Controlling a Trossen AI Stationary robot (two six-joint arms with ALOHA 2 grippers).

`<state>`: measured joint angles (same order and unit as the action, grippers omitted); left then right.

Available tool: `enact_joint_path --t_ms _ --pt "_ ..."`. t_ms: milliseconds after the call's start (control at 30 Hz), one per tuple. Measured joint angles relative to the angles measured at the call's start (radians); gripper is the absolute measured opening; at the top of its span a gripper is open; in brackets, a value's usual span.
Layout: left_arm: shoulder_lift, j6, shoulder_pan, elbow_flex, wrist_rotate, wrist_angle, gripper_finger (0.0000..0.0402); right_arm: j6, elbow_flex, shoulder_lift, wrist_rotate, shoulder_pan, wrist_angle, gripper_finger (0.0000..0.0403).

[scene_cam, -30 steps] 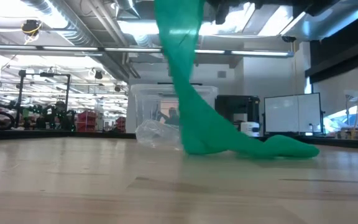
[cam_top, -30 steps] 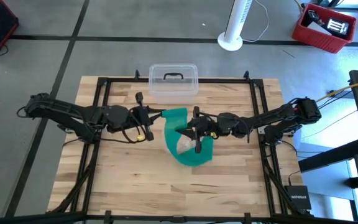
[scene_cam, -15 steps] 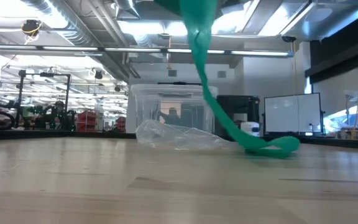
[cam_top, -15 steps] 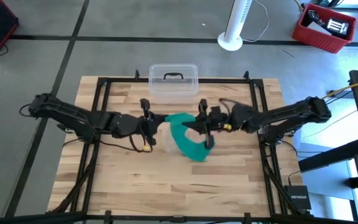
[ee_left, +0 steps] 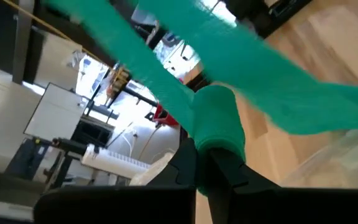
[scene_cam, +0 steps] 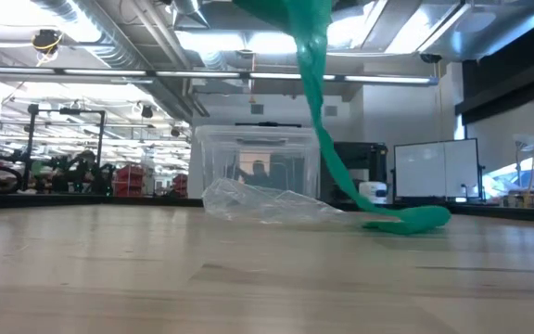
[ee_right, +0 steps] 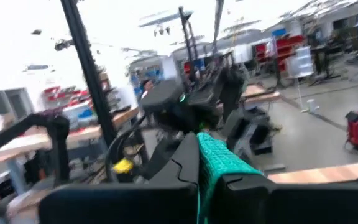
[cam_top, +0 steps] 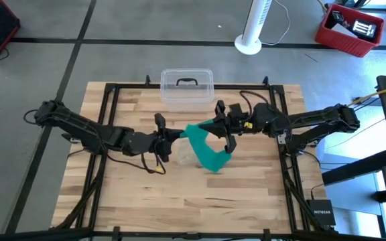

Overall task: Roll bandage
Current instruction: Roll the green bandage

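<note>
bandage (cam_top: 206,144) between both pinching grippers, tail on table (cam_top: 126,194)

I worked in a lab: ceiling ducts (scene_cam: 109,37), equipment racks (scene_cam: 63,158), a whiteboard (scene_cam: 434,167) stood behind my table (scene_cam: 248,278).

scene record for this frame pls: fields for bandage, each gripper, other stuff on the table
bandage: teal strip, lifted between both grippers; loose end trails onto the table
left gripper: left of centre, shut on a small wound-up end of the bandage
right gripper: right of centre, shut on the strip
wrapper: crinkled clear plastic lying on the table under the strip
container: clear lidded box at the far edge, not touched
table: wooden top
task state: mostly unrolled
</note>
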<state>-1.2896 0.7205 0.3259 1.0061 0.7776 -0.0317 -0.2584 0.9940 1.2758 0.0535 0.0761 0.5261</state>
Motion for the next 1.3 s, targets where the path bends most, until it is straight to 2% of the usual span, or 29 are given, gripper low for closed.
enact_joint_path --t_ms 133,300,367,567,700,833,1167,1300 --pt "0.0 0.026 0.02 0.0 0.006 0.042 0.0 -0.051 0.021 0.006 0.014 -0.02 -0.007 0.0002" --pt "0.004 0.005 -0.018 0.0 0.176 0.045 0.0 -0.054 0.023 0.031 0.013 0.052 -0.043 0.0002" --pt "0.012 -0.008 -0.034 0.0 0.207 0.051 0.0 -0.047 0.023 0.032 -0.02 0.086 -0.067 0.0002" --pt "0.027 0.039 -0.07 -0.001 0.233 0.259 0.0 -0.023 0.006 0.031 -0.108 0.139 -0.109 0.0002" --pt "0.027 0.131 -0.072 -0.002 0.235 0.433 0.0 -0.024 -0.008 0.048 -0.141 0.148 -0.118 0.0002" --pt "0.026 0.161 -0.066 -0.002 0.215 0.515 0.0 -0.022 -0.01 0.093 -0.148 0.145 -0.142 0.0002" --pt "0.026 0.052 0.009 -0.002 0.111 0.498 0.0 0.06 -0.01 0.121 -0.254 0.107 -0.269 0.0007" --pt "0.026 0.026 0.03 -0.002 0.104 0.466 0.0 0.063 -0.011 0.12 -0.25 0.086 -0.271 0.0057"
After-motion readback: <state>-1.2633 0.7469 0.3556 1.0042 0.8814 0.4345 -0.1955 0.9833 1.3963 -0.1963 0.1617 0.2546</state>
